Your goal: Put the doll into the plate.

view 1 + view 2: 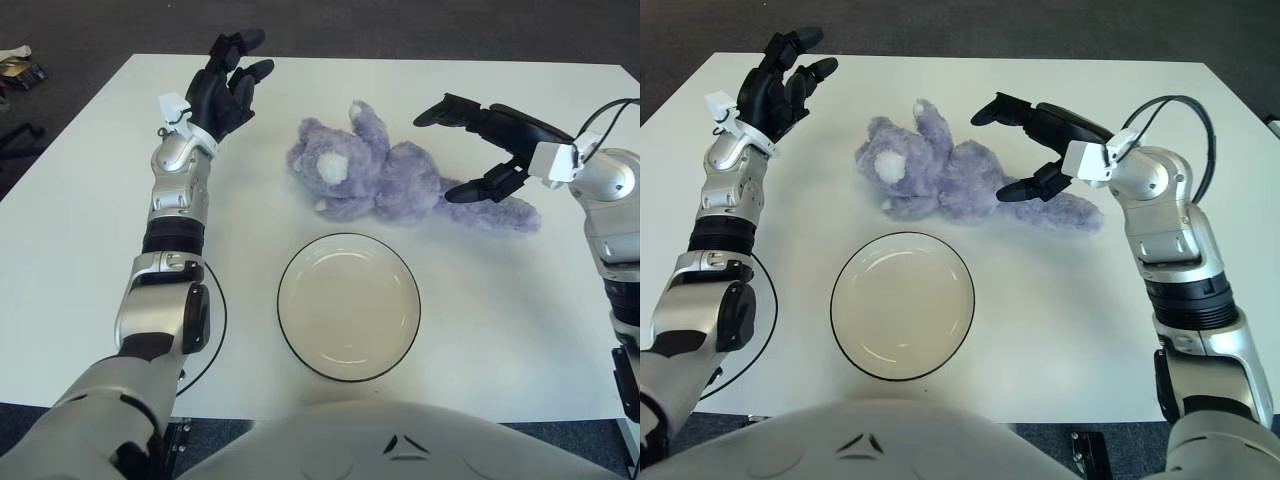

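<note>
White table [90, 230], rectangular, dark carpet floor [420, 25] visible past its far edge. Lying directly on it: purple plush doll [385, 175], on its side toward the far middle, head to the robot's left, leg stretched right. Cream plate [348, 306] with dark rim, near-centre, just in front of the doll, not touching. Thin black cable [217, 300] loops on the near-left surface.

No readable txt, labels, brand names or nos. anywhere in either view. Only sign-like thing: small dark angular mark [405, 446] on robot's grey torso shell at bottom edge, a shape, not letters. Item off the table's far left corner, on the floor [18, 68], may carry print but too small to read.
</note>
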